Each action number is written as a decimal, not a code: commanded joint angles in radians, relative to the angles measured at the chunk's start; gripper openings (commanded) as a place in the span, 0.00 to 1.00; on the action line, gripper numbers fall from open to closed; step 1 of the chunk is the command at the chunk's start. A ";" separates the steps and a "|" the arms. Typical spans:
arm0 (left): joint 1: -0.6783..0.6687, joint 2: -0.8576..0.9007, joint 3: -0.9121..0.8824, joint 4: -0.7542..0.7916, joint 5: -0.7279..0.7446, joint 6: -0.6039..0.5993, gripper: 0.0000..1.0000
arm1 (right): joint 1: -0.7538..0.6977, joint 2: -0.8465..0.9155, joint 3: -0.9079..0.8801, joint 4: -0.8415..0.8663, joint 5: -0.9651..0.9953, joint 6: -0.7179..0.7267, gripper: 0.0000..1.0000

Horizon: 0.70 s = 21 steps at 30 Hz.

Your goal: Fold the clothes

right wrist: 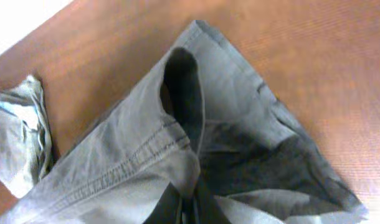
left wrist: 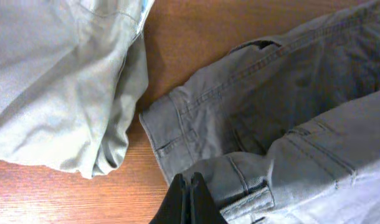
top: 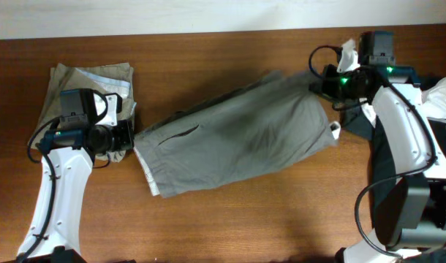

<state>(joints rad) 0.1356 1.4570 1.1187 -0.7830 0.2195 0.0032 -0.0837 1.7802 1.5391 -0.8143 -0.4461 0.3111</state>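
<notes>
Shorts (top: 237, 139): partly held up over the middle of the counter (top: 245, 226), waistband at 9 o'clock, leg hem up toward 2 o'clock.
Left tool (left wrist: 190, 182): fingers pinched tight on the waistband corner.
Right tool (right wrist: 185, 202): clamped closed on the hem.
Khakis (top: 91, 77): folded at 10 o'clock, just beside the left tool.

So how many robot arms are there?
2. The left arm reaches the waist end of the gray shorts, beside folded tan clothes; the right arm is at the shorts' other end. None seem hidden.
</notes>
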 commanded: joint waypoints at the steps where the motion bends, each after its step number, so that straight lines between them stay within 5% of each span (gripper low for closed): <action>1: 0.002 0.098 0.008 0.008 -0.063 0.001 0.00 | 0.025 0.063 0.015 0.057 0.040 0.016 0.04; 3: 0.002 0.180 0.008 0.009 -0.064 0.002 0.01 | 0.038 0.126 0.015 0.100 0.040 0.016 0.04; 5: 0.002 0.215 0.008 0.010 -0.064 0.002 0.14 | 0.038 0.158 0.015 0.124 0.040 0.016 0.06; 6: 0.003 0.229 0.008 0.014 -0.070 0.002 0.20 | 0.038 0.170 0.015 0.140 0.040 0.015 0.22; 7: 0.003 0.230 0.008 0.028 -0.083 0.006 0.40 | 0.037 0.173 0.015 0.155 0.048 -0.009 0.41; 10: 0.003 0.221 0.066 -0.006 -0.112 0.037 0.52 | -0.004 0.132 0.019 0.103 0.065 -0.092 0.50; 13: 0.002 0.207 0.190 -0.132 -0.058 0.044 0.47 | -0.067 0.076 0.037 -0.107 0.065 -0.094 0.50; 17: -0.023 0.206 0.199 -0.134 0.152 0.106 0.14 | -0.051 0.090 -0.017 -0.305 0.066 -0.094 0.45; 20: -0.117 0.283 0.133 -0.086 0.151 0.219 0.12 | 0.005 0.121 -0.209 -0.097 0.217 0.014 0.41; 21: -0.147 0.341 0.104 -0.073 0.145 0.232 0.12 | 0.005 0.140 -0.306 0.011 0.256 0.060 0.26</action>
<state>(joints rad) 0.0486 1.6913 1.2900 -0.8696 0.3302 0.1444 -0.0883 1.8881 1.3701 -0.9203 -0.3180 0.2569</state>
